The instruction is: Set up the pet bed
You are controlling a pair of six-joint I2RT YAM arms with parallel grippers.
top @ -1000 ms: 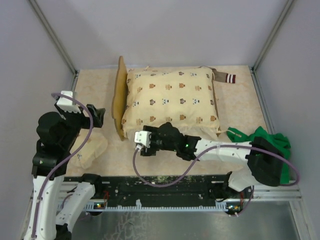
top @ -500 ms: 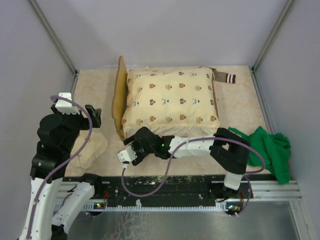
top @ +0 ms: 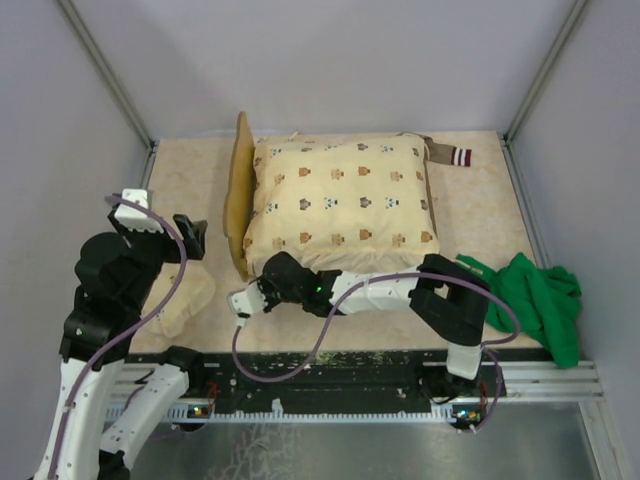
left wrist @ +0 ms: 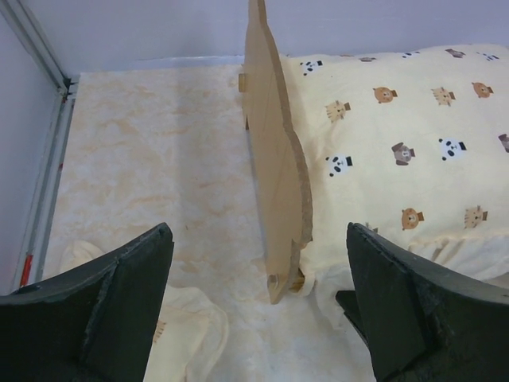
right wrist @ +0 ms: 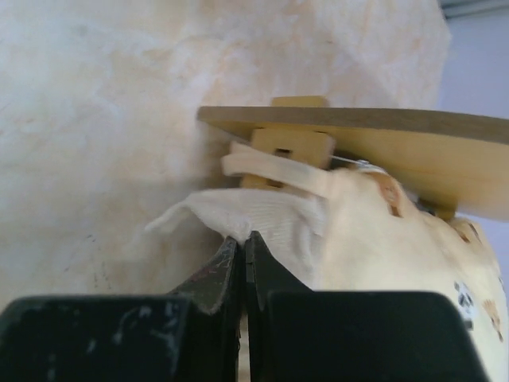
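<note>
Well, nearest to me the right gripper (right wrist: pixel 243 239) hovers low over the table (top: pixel 190 170), jaws pressed together right at a limp white corner of the quilt (top: pixel 340 195), just by the near foot of the pet bed (right wrist: pixel 358 131). Whether any cloth is actually caught between them I cannot tell, but I'd guess it went there to tug that corner straight or tuck it in. To the left a folded cream blanket (top: pixel 185 300) lies on the table apart from the bed, likely waiting its turn, and the green cloth (top: pixel 535 290) is heaped off to the right, out of the way. Further back the bed itself stands with its wavy headboard upright at the left end, the quilt draped over the rest and hiding the base. As for the arms, the right one is folded at the elbow and stretched low and leftward along the near edge. The left gripper (left wrist: pixel 254 318) hovers raised above the blanket, fingers spread wide and holding nothing, aimed toward the headboard.
</note>
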